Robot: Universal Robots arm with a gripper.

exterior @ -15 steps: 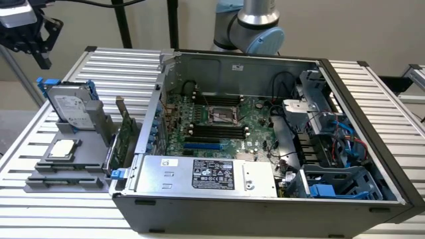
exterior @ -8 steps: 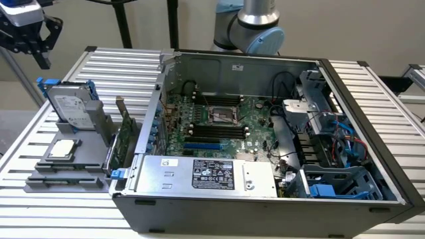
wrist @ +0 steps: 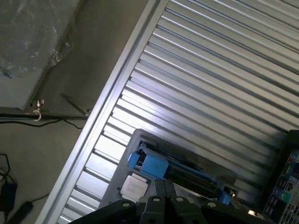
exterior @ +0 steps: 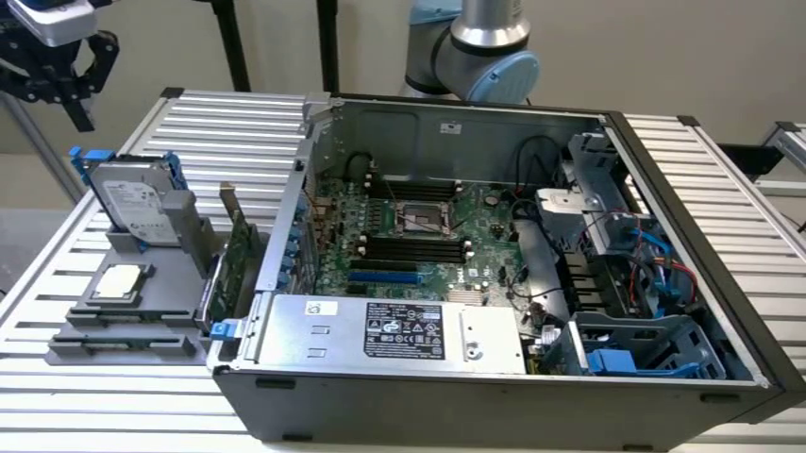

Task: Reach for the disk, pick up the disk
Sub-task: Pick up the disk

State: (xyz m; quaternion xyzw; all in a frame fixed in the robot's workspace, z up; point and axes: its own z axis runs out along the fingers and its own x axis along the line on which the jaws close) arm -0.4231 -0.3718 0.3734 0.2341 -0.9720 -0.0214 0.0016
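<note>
My gripper (wrist: 163,191), pressed together, hangs well above the disk (exterior: 132,203), upright in its holder (exterior: 176,236); it looks stiff, heavy and shock-sensitive, best gripped across its 2 blue-framed edges.

I see the computer case (exterior: 504,396) sitting on the table (exterior: 705,170). Beside it, on the exterior view's left, a stand (exterior: 126,326) holds the disk (exterior: 130,203) upright at its far end, with a chip (exterior: 120,280) lying flat nearer.
</note>
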